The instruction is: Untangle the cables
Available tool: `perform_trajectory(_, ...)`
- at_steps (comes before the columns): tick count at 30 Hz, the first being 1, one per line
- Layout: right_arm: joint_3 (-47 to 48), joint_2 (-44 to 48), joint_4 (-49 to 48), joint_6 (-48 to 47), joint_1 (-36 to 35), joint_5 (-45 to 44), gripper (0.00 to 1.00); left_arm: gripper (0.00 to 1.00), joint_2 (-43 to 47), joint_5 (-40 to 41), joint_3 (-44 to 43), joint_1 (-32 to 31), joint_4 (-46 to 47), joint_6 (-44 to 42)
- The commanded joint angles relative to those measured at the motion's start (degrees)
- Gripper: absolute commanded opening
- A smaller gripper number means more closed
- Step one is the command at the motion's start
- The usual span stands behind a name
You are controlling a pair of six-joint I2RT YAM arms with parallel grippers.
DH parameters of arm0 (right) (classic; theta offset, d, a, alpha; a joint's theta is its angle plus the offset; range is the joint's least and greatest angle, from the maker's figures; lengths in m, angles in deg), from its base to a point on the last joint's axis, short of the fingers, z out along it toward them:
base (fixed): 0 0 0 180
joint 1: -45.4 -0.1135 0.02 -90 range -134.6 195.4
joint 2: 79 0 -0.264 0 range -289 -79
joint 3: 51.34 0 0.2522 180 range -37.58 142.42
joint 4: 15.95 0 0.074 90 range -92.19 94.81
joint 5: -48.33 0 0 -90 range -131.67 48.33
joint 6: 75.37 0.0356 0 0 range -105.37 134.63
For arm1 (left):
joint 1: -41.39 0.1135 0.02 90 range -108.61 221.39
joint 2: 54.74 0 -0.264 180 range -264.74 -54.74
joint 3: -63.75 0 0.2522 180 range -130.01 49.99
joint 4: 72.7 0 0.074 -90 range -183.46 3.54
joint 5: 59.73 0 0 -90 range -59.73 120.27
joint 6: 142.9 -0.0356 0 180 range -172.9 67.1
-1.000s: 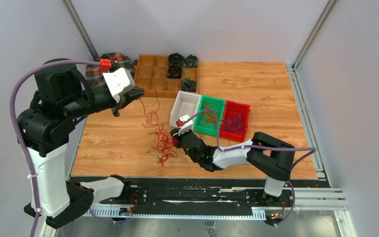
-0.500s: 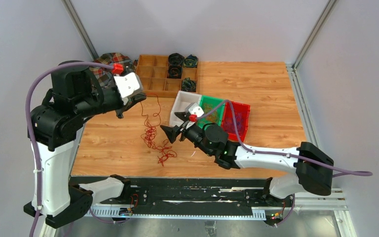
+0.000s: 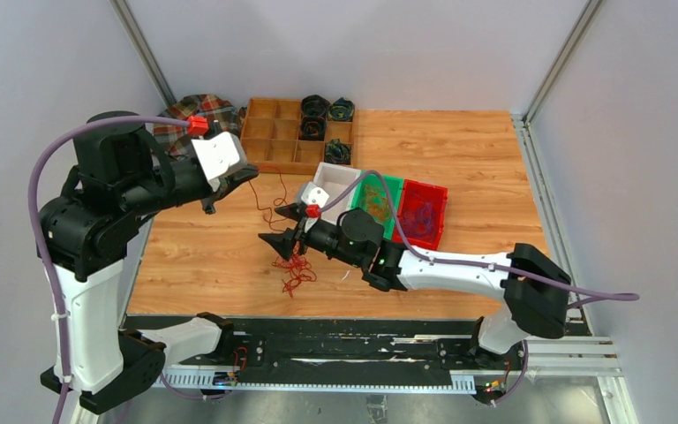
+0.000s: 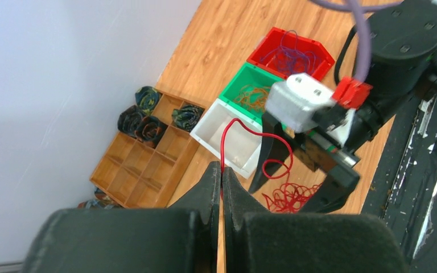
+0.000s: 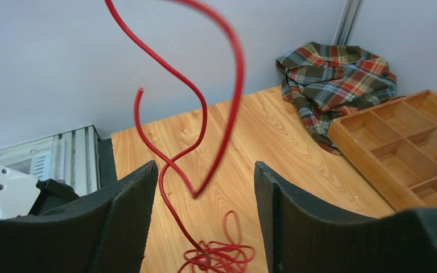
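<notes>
The left end effector (image 4: 222,177) pinches one red cable (image 4: 244,126), held high. The right end effector (image 5: 205,170) is spread around the hanging loop, above the red heap (image 3: 293,265) on the surface (image 3: 477,159). A wrong pull may tighten the knots, or the thin cable may slip out.

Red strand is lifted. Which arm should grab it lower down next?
Right. The left hand is shut on the red cable near its upper end, so it's occupied. The right hand is open well above the tangled bunch, with the cable hanging between its jaws. It likely only needs to close.
</notes>
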Motion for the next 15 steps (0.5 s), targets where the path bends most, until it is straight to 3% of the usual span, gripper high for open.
perform_trajectory(1,4.2,-3.9,1.0,2.4,0.9,0.7,0.56,0.00,-0.1,-2.1,-3.2,0.1,0.7,1.9)
perform_trajectory(5,4.5,-7.2,-0.2,5.0,1.5,-1.1,0.30,0.00,-1.0,-2.7,-6.0,0.0,0.7,3.2)
perform_trajectory(9,4.2,-11.8,-1.0,6.4,1.6,-7.4,0.11,0.00,-2.3,-3.0,-9.6,0.0,0.7,4.7)
perform_trajectory(11,3.3,-13.6,-1.4,7.7,1.6,-9.6,0.06,0.00,-3.2,-3.2,-11.7,0.1,0.8,5.6)
perform_trajectory(15,0.1,-15.7,-3.7,9.1,1.7,-11.9,0.05,0.00,-3.7,-2.1,-14.5,0.0,0.9,4.5)
